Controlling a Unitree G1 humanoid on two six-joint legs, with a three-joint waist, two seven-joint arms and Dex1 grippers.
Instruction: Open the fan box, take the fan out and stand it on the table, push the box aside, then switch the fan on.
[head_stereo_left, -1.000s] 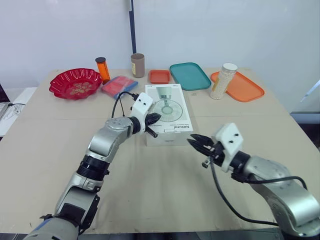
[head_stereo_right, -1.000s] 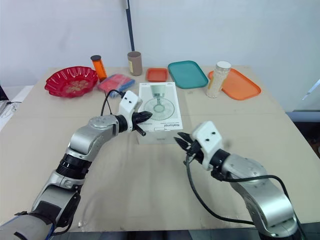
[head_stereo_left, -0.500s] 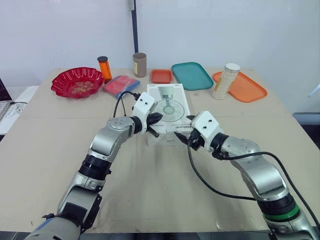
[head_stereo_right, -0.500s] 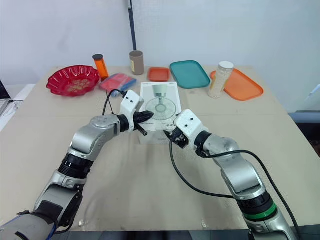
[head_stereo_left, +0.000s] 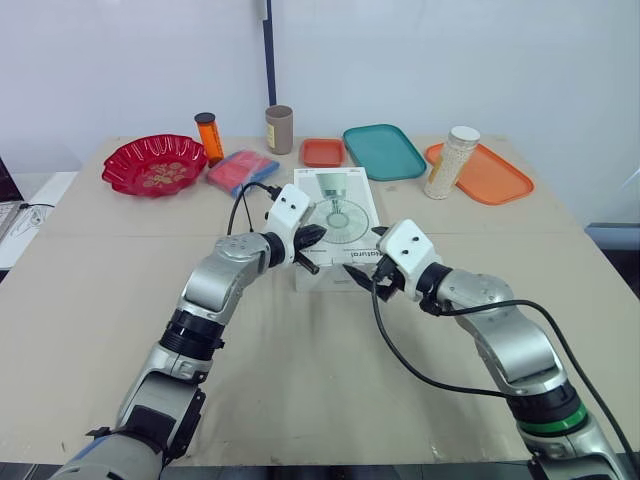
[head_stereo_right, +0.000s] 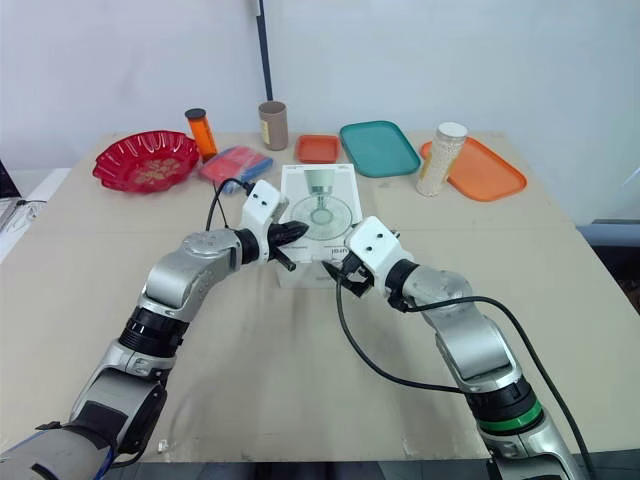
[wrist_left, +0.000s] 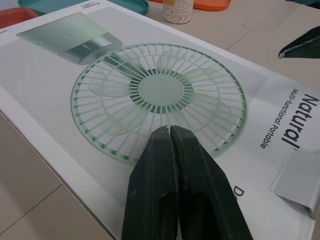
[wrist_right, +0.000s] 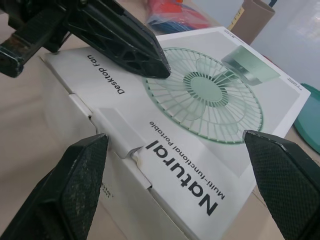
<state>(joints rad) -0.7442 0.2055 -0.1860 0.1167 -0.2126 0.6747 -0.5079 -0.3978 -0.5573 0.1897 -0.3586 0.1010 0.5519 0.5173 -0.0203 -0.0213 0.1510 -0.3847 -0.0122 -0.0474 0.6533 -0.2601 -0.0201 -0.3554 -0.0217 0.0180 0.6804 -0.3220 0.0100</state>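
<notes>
Head view: the fan box (head_stereo_left: 338, 225) lay flat on the counter (head_stereo_left: 300, 380) with its lid closed. The left hand (head_stereo_left: 308, 250) was over the box's near left corner. The right hand (head_stereo_left: 366, 277) was at its near right corner. A red bowl (head_stereo_left: 152, 166) and a teal tray (head_stereo_left: 382, 151) sat beyond the box, the bowl well apart from it, the tray right by its far right corner.

Left wrist view: the left hand's fingers (wrist_left: 165, 190) were pressed together, tips over the fan printed on the box lid. Whether they touched it could not be confirmed.

Right wrist view: the right hand's fingers (wrist_right: 82, 185) were spread wide before the box's near end, where the lid flap tucked in. They pinched nothing.
</notes>
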